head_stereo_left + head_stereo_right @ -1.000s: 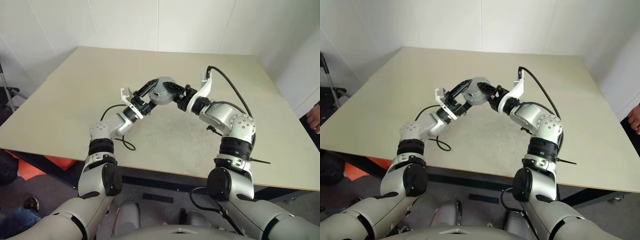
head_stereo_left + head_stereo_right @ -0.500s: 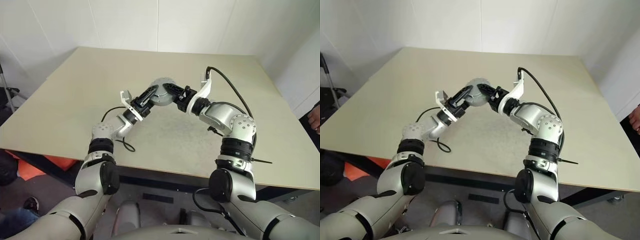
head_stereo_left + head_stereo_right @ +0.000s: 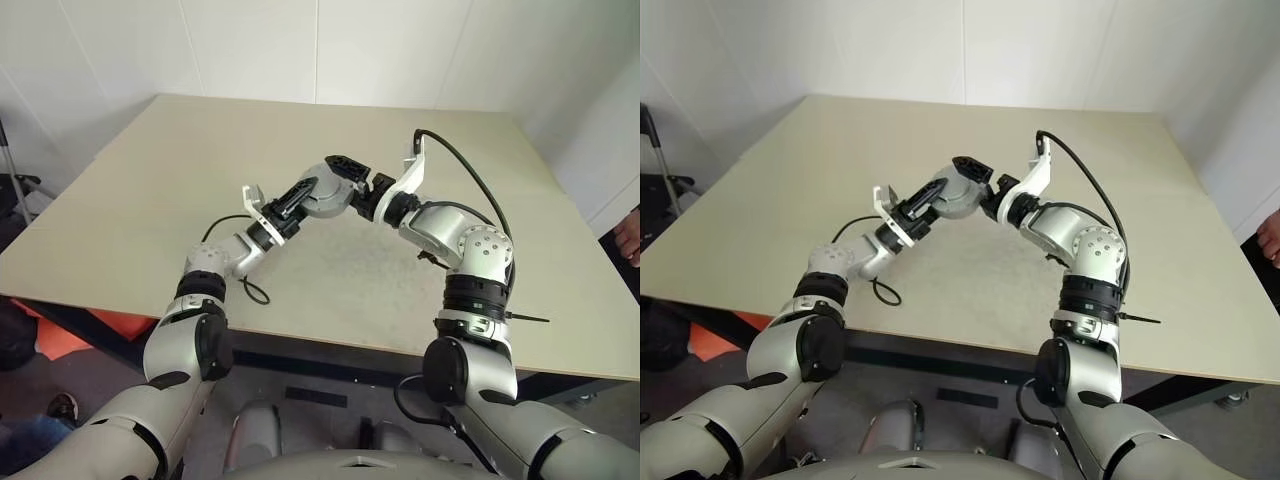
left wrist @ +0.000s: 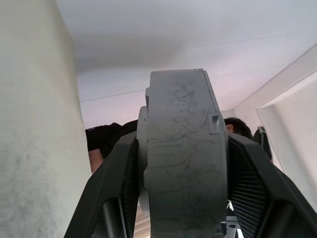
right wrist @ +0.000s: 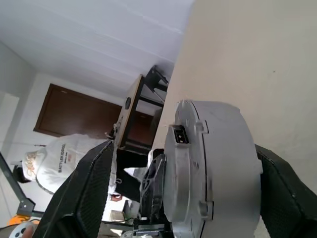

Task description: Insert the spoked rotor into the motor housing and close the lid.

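Note:
A grey round metal disc hangs in the air above the table. Its plain grey outside reads as the lid. A seam splits its edge into two shells, so the motor housing seems joined to it; no windings show. The spoked rotor is hidden. My left gripper reaches up from the left and is shut on the disc's two faces. My right gripper comes in from the right and stands open, its fingers set wide on either side of the disc with gaps showing.
The beige table stretches under both arms, and white walls close it in at the back. A black cable loops off my right wrist. A person's hand shows at the right edge. Another person in a white shirt shows in my right wrist view.
My left gripper has shut on the disc, and my right gripper has then opened off it. The disc has sunk a little with the left hand.

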`<act>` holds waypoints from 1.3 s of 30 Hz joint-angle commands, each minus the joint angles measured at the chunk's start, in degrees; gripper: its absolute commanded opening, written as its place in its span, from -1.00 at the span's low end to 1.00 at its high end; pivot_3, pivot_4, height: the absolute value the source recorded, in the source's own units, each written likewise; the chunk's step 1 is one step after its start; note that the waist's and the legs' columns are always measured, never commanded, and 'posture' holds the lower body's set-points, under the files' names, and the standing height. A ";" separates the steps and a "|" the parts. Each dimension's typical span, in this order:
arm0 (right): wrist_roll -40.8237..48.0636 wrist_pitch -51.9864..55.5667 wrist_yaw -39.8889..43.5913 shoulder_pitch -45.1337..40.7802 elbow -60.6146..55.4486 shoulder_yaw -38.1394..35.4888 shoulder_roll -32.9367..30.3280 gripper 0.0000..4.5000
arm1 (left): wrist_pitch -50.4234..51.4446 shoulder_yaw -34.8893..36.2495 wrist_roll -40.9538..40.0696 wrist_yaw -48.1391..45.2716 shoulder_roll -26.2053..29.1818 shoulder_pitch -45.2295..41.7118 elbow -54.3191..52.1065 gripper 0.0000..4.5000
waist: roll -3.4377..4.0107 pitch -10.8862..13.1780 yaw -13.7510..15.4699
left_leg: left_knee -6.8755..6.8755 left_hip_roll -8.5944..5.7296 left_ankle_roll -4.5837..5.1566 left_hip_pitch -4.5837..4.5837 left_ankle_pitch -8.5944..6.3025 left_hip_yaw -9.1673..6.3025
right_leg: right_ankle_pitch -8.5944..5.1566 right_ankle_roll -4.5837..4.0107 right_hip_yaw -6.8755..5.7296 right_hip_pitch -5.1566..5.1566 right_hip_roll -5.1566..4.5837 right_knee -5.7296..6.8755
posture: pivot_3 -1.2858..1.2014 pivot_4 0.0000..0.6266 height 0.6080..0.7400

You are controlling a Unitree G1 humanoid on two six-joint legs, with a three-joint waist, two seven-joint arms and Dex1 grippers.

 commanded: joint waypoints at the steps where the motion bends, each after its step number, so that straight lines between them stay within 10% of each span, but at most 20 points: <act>1: -1.33 -3.67 2.80 -0.60 -3.59 0.88 -1.01 0.99 | -2.03 0.68 0.80 -0.30 0.95 -1.02 -0.14 -0.08 | 0.00 0.00 0.01 | 0.00 0.00 0.00 0.01 0.00 0.00 | 0.00 0.00 0.00 0.00 0.00 0.01 | 0.03 -1.00 1.00; 39: -13.27 -9.70 6.04 1.05 -0.76 2.84 -2.19 1.00 | -42.78 14.99 4.79 31.95 9.04 -3.80 8.51 0.08 | -0.06 0.02 0.01 | 0.16 0.02 -0.01 -0.01 0.00 -0.16 | 0.00 0.00 -0.05 0.06 0.01 0.13 | 0.03 -1.00 1.00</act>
